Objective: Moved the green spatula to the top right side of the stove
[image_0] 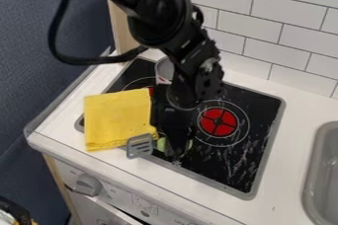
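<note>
The black gripper [176, 154] hangs down over the front part of the black stove top [254, 142], low over the green spatula. The spatula's grey slotted head [139, 146] lies left of the gripper, at the stove's front edge by the yellow cloth's lower right corner. Part of its green handle [161, 144] shows between that head and the gripper. The gripper hides much of the rest, and whether it holds the handle is unclear.
A yellow cloth [117, 119] covers the stove's left part. Behind the arm stands a silvery can or pot [164, 70]. A red burner [218, 122] is right of the gripper, a grey sink [322, 169] is at the far right, and a tiled wall [264, 31] rises behind.
</note>
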`<act>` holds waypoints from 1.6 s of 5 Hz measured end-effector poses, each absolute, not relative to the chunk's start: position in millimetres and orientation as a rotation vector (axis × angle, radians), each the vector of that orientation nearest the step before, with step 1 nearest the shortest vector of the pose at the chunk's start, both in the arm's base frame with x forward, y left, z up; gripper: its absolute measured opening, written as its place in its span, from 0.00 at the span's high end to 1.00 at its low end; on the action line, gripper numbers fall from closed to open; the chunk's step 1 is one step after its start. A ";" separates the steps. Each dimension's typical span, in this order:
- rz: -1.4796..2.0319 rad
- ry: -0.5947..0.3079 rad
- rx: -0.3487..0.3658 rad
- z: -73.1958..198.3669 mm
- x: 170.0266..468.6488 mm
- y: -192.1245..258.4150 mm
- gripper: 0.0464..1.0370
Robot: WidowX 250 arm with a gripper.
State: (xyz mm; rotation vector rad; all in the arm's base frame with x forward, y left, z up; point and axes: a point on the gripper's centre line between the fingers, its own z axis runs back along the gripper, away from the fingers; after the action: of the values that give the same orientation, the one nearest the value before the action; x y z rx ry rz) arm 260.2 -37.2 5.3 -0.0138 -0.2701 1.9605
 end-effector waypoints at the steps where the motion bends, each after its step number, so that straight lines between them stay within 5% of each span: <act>1: 1.822 -0.263 0.004 19.9 264.9 -39.0 0.64; 4: 1.325 -0.216 -0.017 41.0 336.9 -86.6 0.64; 6: 1.296 -0.158 -0.040 9.2 385.0 -115.6 0.64; 8: 1.256 -0.175 0.029 -14.7 397.1 -118.2 0.64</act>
State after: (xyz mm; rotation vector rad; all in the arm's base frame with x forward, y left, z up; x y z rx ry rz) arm 397.1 -118.2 -14.7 0.0288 -0.1747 1.2556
